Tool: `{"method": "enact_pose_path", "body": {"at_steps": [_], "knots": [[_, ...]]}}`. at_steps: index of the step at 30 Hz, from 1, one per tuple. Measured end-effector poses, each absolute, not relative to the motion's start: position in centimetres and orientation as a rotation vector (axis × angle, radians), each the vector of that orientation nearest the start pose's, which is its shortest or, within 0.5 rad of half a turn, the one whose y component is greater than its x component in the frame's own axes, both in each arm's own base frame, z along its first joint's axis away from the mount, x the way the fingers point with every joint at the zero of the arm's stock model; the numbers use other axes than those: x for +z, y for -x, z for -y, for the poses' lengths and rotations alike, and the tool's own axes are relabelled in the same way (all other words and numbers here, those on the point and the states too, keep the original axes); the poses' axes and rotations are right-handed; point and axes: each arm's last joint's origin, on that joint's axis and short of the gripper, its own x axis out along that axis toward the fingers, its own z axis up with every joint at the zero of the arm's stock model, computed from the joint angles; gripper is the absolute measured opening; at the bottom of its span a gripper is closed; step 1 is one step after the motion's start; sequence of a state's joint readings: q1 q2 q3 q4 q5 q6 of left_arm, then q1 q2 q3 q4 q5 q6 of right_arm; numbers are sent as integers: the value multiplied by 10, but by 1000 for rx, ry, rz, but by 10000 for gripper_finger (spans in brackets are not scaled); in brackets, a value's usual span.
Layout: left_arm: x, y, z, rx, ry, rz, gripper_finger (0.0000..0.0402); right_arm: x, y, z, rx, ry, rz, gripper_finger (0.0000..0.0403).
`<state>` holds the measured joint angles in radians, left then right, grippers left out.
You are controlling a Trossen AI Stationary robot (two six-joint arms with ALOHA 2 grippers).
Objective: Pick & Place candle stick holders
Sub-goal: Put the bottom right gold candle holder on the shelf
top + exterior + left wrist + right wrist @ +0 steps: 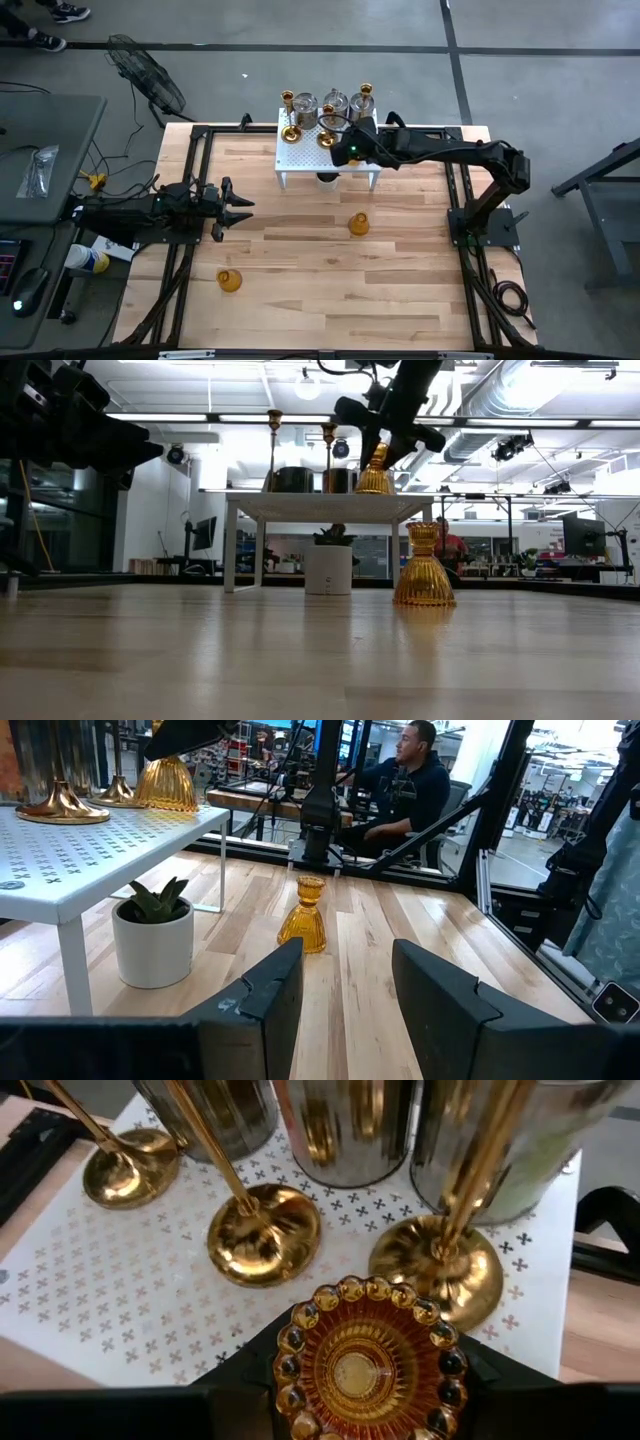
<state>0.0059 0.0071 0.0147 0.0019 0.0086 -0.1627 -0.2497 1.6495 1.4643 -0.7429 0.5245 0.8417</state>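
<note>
No readable text or labels appear anywhere

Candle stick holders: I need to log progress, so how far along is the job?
Three brass candlesticks and three silvery jars already stand on the white rack. The right tool holds an amber holder over the rack. Two amber holders remain on the table; the left tool waits open.

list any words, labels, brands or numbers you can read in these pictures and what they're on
No readable text in any view.
White perforated rack: only a punched cross pattern, not lettering.
Amber candle holder in the right gripper: moulded beads and ribs only.
Gold candlesticks and silvery jars: no marks.
Bottle beside the table near the left gripper: label too small to read.
</note>
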Motion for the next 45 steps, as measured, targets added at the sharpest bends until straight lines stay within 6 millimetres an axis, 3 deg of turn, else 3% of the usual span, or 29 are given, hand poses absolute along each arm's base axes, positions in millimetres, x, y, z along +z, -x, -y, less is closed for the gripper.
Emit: {"method": "enact_pose_path", "body": {"at_steps": [10, 45], "knots": [[168, -97, 0, -3, 163, 9, 152, 297, -346, 101, -1049, -599, -564, 137], [168, -97, 0, -3, 162, 10, 152, 297, -347, 104, -1017, -545, -581, 150]]}}
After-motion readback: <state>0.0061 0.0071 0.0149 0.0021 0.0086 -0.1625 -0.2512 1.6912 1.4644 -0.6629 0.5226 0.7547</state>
